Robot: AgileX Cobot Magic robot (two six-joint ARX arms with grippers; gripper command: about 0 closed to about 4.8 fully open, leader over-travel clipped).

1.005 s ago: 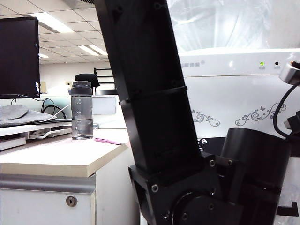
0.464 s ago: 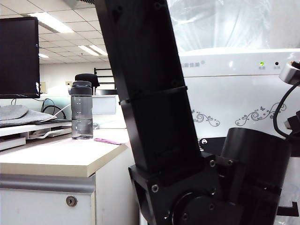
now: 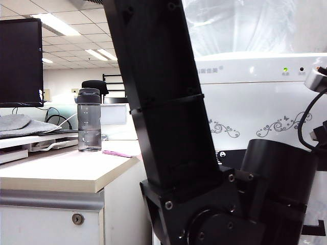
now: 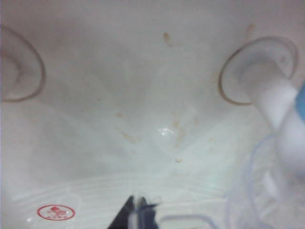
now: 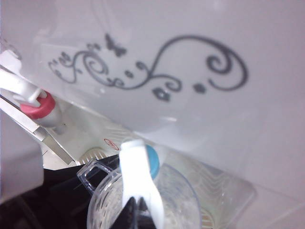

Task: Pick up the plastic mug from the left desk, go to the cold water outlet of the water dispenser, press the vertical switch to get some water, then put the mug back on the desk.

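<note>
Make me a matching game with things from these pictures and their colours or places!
Things:
1. cold water outlet
2. hot tap
3. bottle
4. plastic mug

Clues:
A. pink-red collar
B. stands on the left desk
C. blue collar
D. clear, under the blue-collared tap

Pairs: 1-C, 2-A, 3-B, 4-D
</note>
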